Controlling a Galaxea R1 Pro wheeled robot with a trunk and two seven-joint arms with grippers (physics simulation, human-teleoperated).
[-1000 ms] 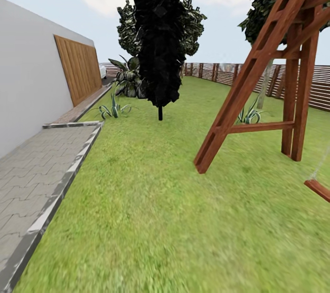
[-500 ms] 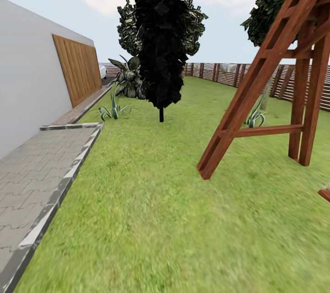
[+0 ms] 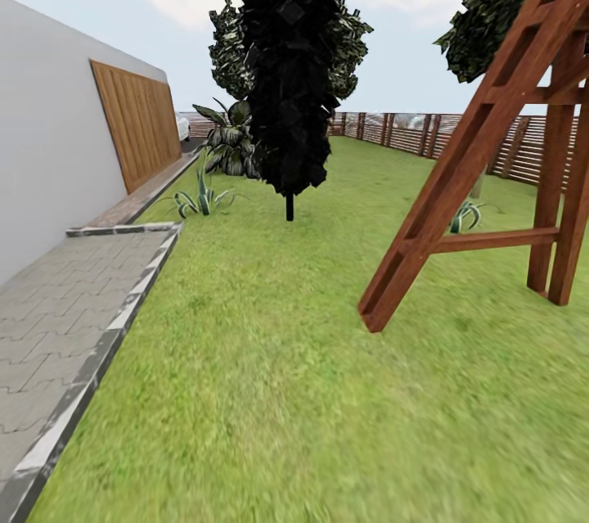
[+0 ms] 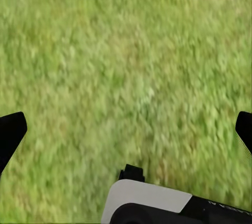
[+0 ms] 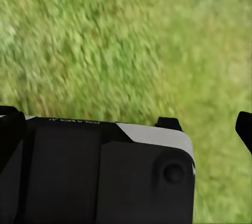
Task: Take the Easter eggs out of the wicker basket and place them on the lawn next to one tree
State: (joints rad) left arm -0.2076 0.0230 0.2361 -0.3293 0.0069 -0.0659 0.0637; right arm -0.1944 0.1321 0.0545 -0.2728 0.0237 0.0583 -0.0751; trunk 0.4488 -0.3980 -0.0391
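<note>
Presently: lawn (image 3: 270,392), broad and bare, running to the fence (image 3: 393,130). Dark cypress (image 3: 286,56) as landmark: wooden swing frame (image 3: 474,171) to its right, paved patio (image 3: 57,326) to its left, open grass between. Risk: base clipping the frame's foot. Left gripper (image 4: 126,129) spread, empty; right gripper (image 5: 126,124) unreadable. Basket, eggs unlocated.

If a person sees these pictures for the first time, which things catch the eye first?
In the head view, a near-black cypress rises mid-picture from the lawn. A red-brown wooden frame slants across the right side. At left, a grey paved patio borders the grass beside a white wall.
</note>
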